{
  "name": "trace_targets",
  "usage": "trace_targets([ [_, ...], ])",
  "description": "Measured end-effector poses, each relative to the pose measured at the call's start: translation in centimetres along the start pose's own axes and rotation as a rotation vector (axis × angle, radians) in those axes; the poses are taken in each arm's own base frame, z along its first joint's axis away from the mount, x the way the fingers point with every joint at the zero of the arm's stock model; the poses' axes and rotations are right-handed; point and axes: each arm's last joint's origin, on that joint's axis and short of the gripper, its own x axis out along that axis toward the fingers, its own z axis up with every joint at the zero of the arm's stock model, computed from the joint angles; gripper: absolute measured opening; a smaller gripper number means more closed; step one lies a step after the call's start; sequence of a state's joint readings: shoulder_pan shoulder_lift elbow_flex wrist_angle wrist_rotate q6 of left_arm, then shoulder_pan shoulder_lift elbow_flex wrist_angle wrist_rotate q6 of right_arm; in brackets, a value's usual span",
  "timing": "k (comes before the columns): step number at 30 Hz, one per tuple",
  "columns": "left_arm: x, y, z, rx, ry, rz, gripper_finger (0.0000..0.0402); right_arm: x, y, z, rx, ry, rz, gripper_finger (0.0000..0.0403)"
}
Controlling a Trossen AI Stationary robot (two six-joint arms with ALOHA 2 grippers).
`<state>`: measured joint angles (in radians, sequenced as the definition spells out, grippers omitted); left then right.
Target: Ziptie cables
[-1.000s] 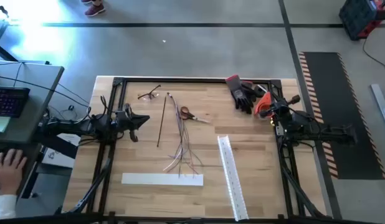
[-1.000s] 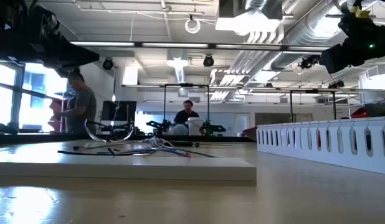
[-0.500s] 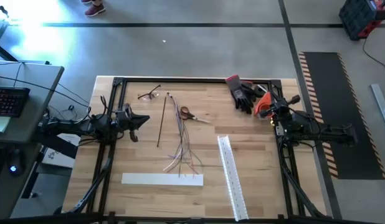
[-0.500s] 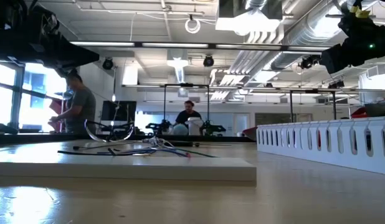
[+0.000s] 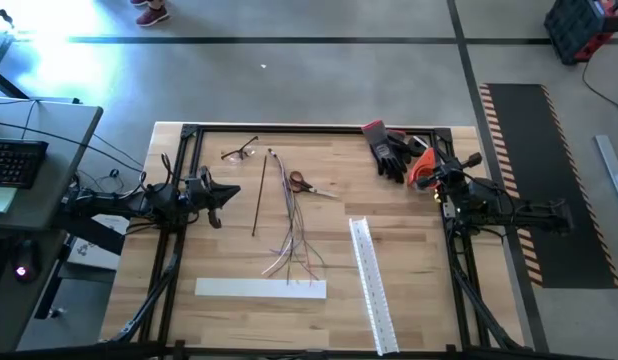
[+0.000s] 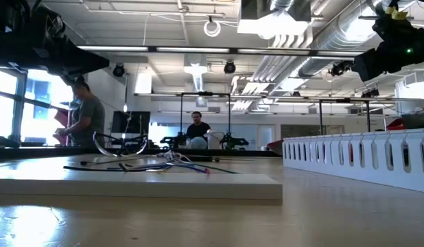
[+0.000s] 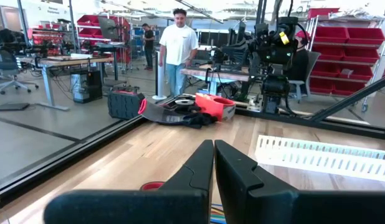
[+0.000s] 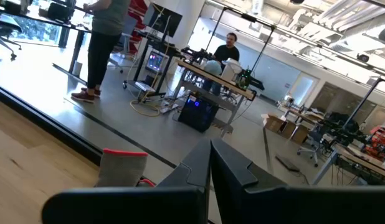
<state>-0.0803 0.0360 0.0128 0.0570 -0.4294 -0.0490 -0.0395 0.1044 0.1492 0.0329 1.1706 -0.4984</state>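
Tools first: the left tool (image 5: 232, 193) is clenched on nothing, parked at the left edge of the table (image 5: 219, 255) and pointing in toward the middle. The right tool (image 5: 437, 176) is clenched empty too, sitting at the right edge near the far corner. In both wrist views the dark fingers (image 7: 208, 171) are pressed flat together, so this looks like a rest pose with both arms pulled back to keep the work area open. My guess is nothing on the task has started.

Moving inward from the left tool, the ziptie (image 5: 259, 196) lies straight and flat on the wood, well clear of the tool and just beside the cables (image 5: 292, 222). The cables run roughly parallel to it, bunched tighter at the far end and fanning out loose toward the near end. That layout makes sense to me: strip and bundle side by side, reachable from either arm.

The red-handled scissors (image 5: 302, 183) sit right against the far part of the bundle, probably for trimming the tail later. Safety glasses (image 5: 240, 151) lie near the far left corner and black work gloves (image 5: 389, 148) near the right tool. The white slotted duct (image 5: 372, 284) and the flat white cover strip (image 5: 260, 288) lie at the near side, out of the way.
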Motion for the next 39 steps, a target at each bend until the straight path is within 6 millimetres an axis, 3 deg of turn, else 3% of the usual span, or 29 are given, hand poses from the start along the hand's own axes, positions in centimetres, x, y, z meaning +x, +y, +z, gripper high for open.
trace_targets([
  [29,0.0,0.0,0.0,0.0,0.0,0.0,0.0,0.0,0.0,0.0,0.001,-0.001,0.002,0.0],
  [31,0.0,0.0,0.0,0.0,0.0,0.0,0.0,0.0,0.2,0.1,0.094,-0.03,0.06,0.0],
  [35,0.0,0.0,0.0,-0.002,0.0,0.0,0.0,-0.2,0.6,1.0,0.524,-0.128,0.344,0.0],
  [39,0.0,0.0,0.0,-0.005,-0.005,0.0,0.0,-0.4,0.4,2.0,0.754,-0.206,0.489,0.0],
])
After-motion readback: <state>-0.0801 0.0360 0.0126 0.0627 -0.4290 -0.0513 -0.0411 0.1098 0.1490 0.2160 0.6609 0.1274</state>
